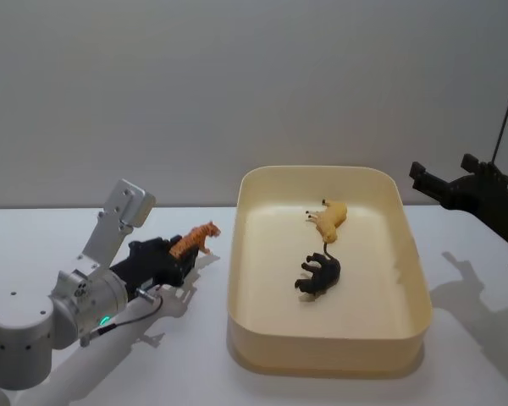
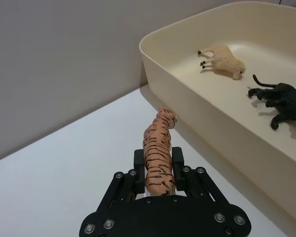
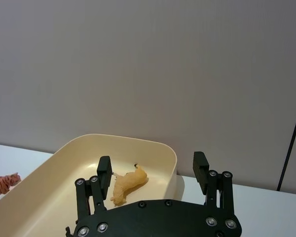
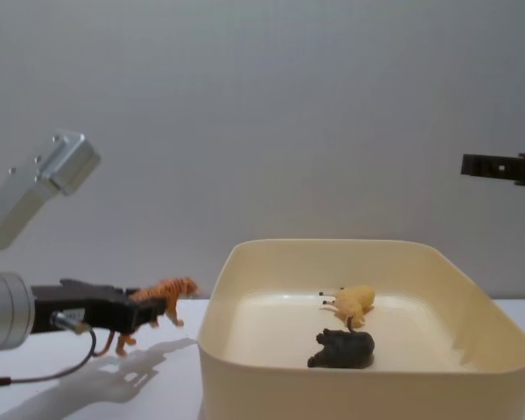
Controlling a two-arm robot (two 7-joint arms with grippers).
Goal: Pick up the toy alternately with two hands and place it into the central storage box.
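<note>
Gripping the striped tiger by its hindquarters, the left hand holds it above the white surface, just left of the central storage box. Two toys lie inside: one tan animal, one black animal. The right hand hangs wide open, raised beyond the box's right side

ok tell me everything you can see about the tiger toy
The tiger toy is a small orange animal figure with black stripes, plastic by its look. The left gripper is shut on its rear half, a black finger on each flank, head pointing away from the wrist. It sits left of the storage box, outside it, head toward the box wall. Its feet do not touch the table.
</note>
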